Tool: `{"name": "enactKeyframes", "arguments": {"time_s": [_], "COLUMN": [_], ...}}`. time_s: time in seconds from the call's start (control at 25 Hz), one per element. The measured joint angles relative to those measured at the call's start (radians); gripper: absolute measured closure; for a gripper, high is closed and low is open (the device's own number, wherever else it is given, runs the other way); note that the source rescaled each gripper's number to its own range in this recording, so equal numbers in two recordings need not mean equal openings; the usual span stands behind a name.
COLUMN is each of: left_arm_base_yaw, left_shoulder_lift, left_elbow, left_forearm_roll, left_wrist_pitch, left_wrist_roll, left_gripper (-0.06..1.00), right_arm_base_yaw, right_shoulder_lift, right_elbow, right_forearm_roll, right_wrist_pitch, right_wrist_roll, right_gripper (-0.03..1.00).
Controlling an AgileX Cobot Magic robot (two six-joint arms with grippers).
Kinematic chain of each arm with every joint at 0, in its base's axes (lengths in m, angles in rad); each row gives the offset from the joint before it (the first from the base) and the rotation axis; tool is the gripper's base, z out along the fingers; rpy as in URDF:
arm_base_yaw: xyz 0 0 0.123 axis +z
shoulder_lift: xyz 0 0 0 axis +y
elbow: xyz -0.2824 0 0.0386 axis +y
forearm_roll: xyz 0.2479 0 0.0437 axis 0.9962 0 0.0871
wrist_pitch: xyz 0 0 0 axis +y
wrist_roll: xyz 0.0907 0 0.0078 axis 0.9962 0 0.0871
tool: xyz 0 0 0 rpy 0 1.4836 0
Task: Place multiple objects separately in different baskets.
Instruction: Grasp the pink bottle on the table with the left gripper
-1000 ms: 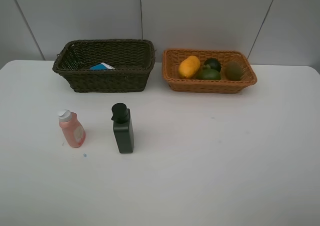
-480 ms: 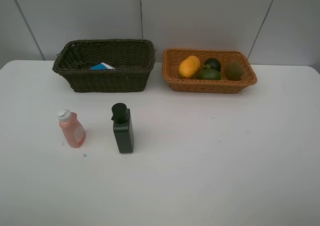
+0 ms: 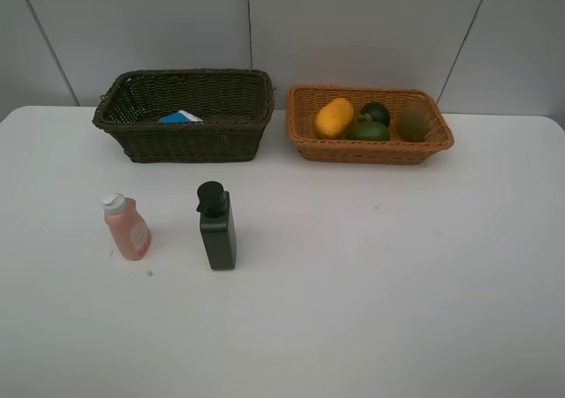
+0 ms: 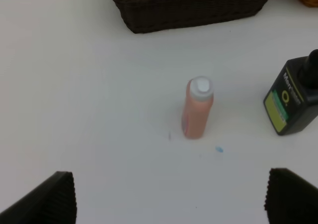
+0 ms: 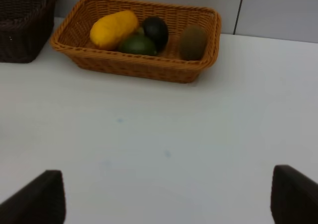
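Both bottles are left standing on the desk (image 3: 371,310): the black bottle (image 3: 217,230) and pink bottle (image 3: 128,229), easily tipped if clipped off-centre. Fruit is already sat in the tan basket (image 3: 371,149). Only the wrist views show the left hand (image 4: 169,196) and right hand (image 5: 166,199), both spread wide, nothing held.

surface: white table (image 3: 397,310) | backdrop: grey panelled wall (image 3: 353,27)

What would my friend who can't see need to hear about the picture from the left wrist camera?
A pink bottle with a white cap stands on a white table, alone between the open tool's two dark tips. A black bottle stands near it, and a dark basket sits beyond.
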Motion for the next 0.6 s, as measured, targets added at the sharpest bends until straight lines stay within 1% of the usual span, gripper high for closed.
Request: {"name": "enactKeyframes", "arguments": {"time_s": [0.16,0.36,0.48,0.6], "left_arm_base_yaw": [0.000,-0.003,-0.030,-0.077], "left_shoulder_lift": [0.166,0.376,0.489,0.596], "left_elbow": [-0.051,-0.116,-0.153,-0.180], "left_forearm_roll": [-0.045,-0.054,-0.055,-0.055], "left_wrist_pitch": [-0.026,-0.043,-0.059,-0.096], "left_wrist_roll": [0.012,0.030,0.039,0.042], "left_gripper": [-0.05,-0.05,-0.05,-0.05], "right_arm_base_yaw": [0.000,0.000,0.000,0.000], "right_shoulder_lift": [0.000,0.000,0.000,0.000], "right_elbow": [0.000,0.000,0.000,0.000], "right_forearm_roll": [0.000,0.000,0.000,0.000], "right_wrist_pitch": [0.000,0.000,0.000,0.000], "right_wrist_roll": [0.000,0.000,0.000,0.000], "right_gripper": [-0.03,-0.03,-0.03,-0.03]}}
